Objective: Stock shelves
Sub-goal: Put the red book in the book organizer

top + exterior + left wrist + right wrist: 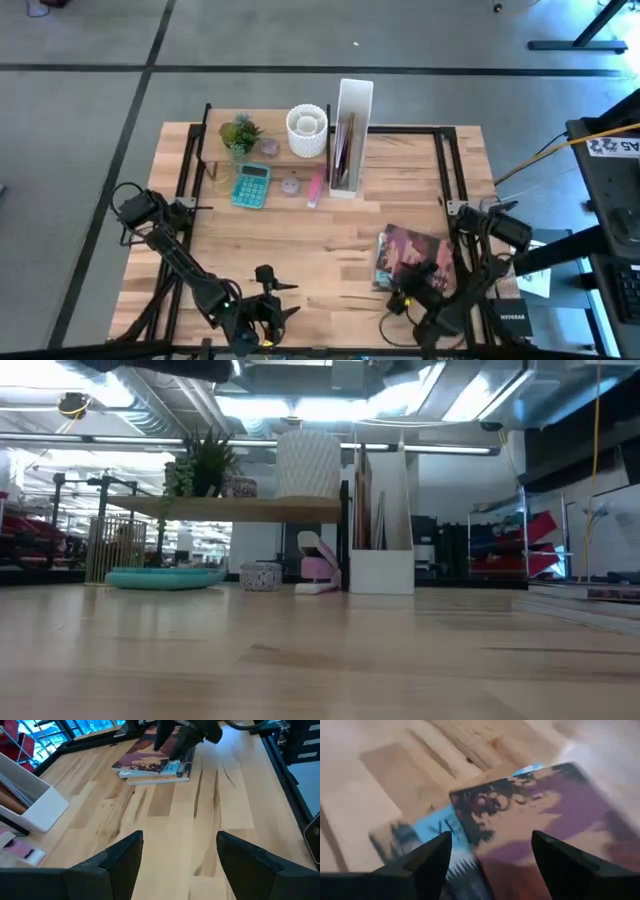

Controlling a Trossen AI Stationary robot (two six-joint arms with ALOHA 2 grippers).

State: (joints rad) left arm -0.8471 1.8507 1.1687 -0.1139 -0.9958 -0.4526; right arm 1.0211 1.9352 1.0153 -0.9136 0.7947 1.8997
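Your right pincer [490, 865] hangs spread over the purple-covered stacked paperback books [410, 257] near the surface's right front edge; they look stiff, light, slick, so grip a spine edge. Left pincer [177, 862] waits spread. The low light-wood shelf board [265, 150] stands at the back edge.

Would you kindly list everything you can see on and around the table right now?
shelf: one, light wood on black posts, far left-centre of the table.
plant: one, green, on the shelf's left part.
ribbed cup: one, white, on the shelf's right end.
file box: one, white, upright beside the shelf.
calculator: one, teal, in front of the shelf.
stapler: one, pink, beside the file box.
books: a small stack, purple cover on top, near right.
left gripper: open, near edge, over bare wood.
right gripper: open, just over the books.
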